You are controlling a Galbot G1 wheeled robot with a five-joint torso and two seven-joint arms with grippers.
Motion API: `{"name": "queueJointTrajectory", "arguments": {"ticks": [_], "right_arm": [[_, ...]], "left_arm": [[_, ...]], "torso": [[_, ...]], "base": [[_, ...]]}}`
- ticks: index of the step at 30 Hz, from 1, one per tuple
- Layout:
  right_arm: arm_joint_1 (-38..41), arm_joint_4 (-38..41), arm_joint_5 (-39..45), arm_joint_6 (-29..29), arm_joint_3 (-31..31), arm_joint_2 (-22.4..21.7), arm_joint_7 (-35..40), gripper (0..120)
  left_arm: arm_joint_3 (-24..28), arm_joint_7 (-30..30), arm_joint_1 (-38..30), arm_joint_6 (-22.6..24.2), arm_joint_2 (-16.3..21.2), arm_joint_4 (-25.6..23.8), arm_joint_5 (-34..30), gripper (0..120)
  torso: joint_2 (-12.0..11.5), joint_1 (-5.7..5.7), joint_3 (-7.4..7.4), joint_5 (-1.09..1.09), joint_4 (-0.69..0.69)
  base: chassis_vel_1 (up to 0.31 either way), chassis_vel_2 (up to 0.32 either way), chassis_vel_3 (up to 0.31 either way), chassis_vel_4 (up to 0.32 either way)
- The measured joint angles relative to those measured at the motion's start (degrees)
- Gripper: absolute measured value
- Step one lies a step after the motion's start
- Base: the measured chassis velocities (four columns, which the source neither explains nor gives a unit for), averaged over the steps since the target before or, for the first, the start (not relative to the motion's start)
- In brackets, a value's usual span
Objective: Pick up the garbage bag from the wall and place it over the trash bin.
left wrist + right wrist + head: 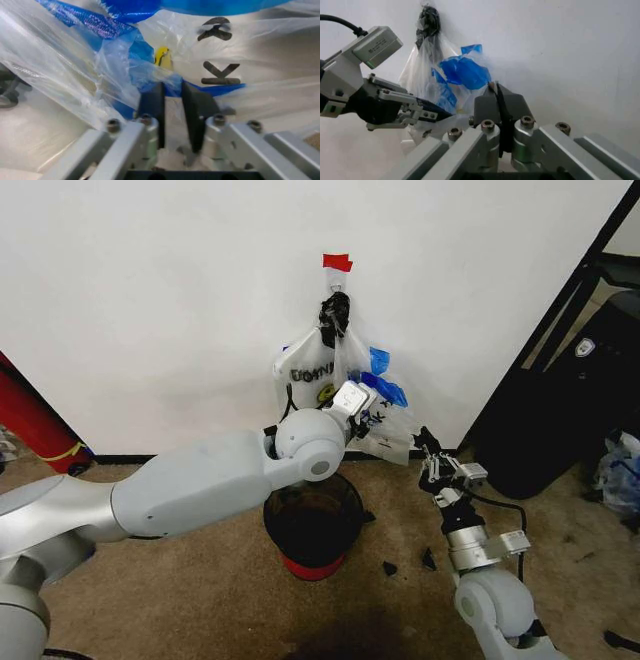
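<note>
Left gripper [172,93]: the two dark fingers [153,108] stand close together, closing on a fold of clear film and blue tape of the garbage bag [235,45]. In the head view this gripper [362,418] sits at the bag's lower right part, at the end of the left arm [200,480], which reaches across from the left.

Right gripper [496,98]: its fingers are pressed together with nothing between them. In the head view it [430,448] is low, to the right of the bag and apart from it, pointing toward the wall [150,300].

The garbage bag [310,370] hangs on the wall from a small hook [337,280], under a piece of red tape [337,262]. Its top is gathered into a dark knot. The film is thin, clear and creased, with black lettering, a yellow mark and wide blue tape strips on its right side. The right wrist view shows the same bag [435,71] with the blue strips crumpled at its middle.

The trash bin [314,525], round and black with a red band at the base, stands on the carpet [180,600] directly below the bag, partly behind the left arm. Small dark scraps [428,558] lie on the carpet to its right.
</note>
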Motion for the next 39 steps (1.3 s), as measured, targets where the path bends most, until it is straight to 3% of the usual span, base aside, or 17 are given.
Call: {"name": "queueJointTrajectory", "arguments": {"ticks": [3,11,13,15,20,23,25,29,32,39], "right_arm": [[0.0,0.0,0.0,0.0,-0.1,0.1,0.0,0],[-0.1,-0.1,0.0,0.0,0.1,0.2,0.2,0],[-0.2,-0.2,0.3,0.1,0.6,0.1,0.5,0],[-0.2,-0.2,0.3,0.1,0.7,0.1,0.6,0],[0.0,-0.2,0.1,-0.3,1.1,-0.3,0.9,0],[-0.2,0.2,-2.0,-1.1,0.5,-0.7,1.5,14],[-0.2,0.3,-2.5,-1.2,0.4,-0.8,1.6,14],[-2.3,2.9,-6.1,-2.5,1.2,-3.6,2.4,34],[-3.9,4.8,-5.7,-2.7,2.1,-5.5,2.5,43],[-1.6,8.6,-4.2,-5.9,1.5,-13.1,4.2,71]], "left_arm": [[0.1,-0.2,-0.1,0.0,0.0,0.4,-0.9,0],[-1.3,-1.0,1.0,-0.7,-0.5,0.7,-1.8,0],[-4.1,-1.2,2.7,-4.7,0.7,-1.9,-1.7,0],[-4.4,-1.2,2.9,-5.2,0.9,-2.2,-1.7,0],[-9.2,0.1,6.2,-14.3,4.2,-7.7,0.8,0],[-13.9,0.1,11.8,-18.9,5.6,-11.9,1.5,0],[-14.4,0.1,12.7,-19.1,5.8,-12.4,1.6,0],[-20.3,2.1,24.6,-19.6,9.9,-17.3,4.9,0],[-23.5,3.9,29.5,-20.1,11.2,-18.9,7.0,0],[-29.3,5.7,36.0,-22.6,9.7,-20.6,10.5,0]], "torso": [[0.0,0.0,0.0,-0.01,0.01],[0.0,0.0,0.0,-0.01,0.0],[0.0,0.0,0.0,-0.01,-0.01],[0.0,0.0,0.0,-0.01,-0.01],[0.0,0.0,0.0,-0.01,0.02],[0.0,0.0,0.0,-0.01,-0.01],[0.0,0.0,0.0,-0.01,-0.01],[0.0,0.0,-0.01,-0.02,0.01],[0.0,0.0,-0.01,-0.02,0.03],[0.0,-0.01,-0.01,0.01,-0.01]], "base": [[0.0,0.0,0.0,0.0],[0.0,0.0,0.0,0.0],[0.0,0.0,0.0,0.0],[0.0,0.0,0.0,0.0],[0.0,0.0,0.0,0.0],[0.0,0.0,0.0,0.0],[0.0,0.0,0.0,0.0],[0.0,0.0,0.0,0.0],[0.0,0.0,0.0,0.0],[0.0,0.0,0.0,0.0]]}}
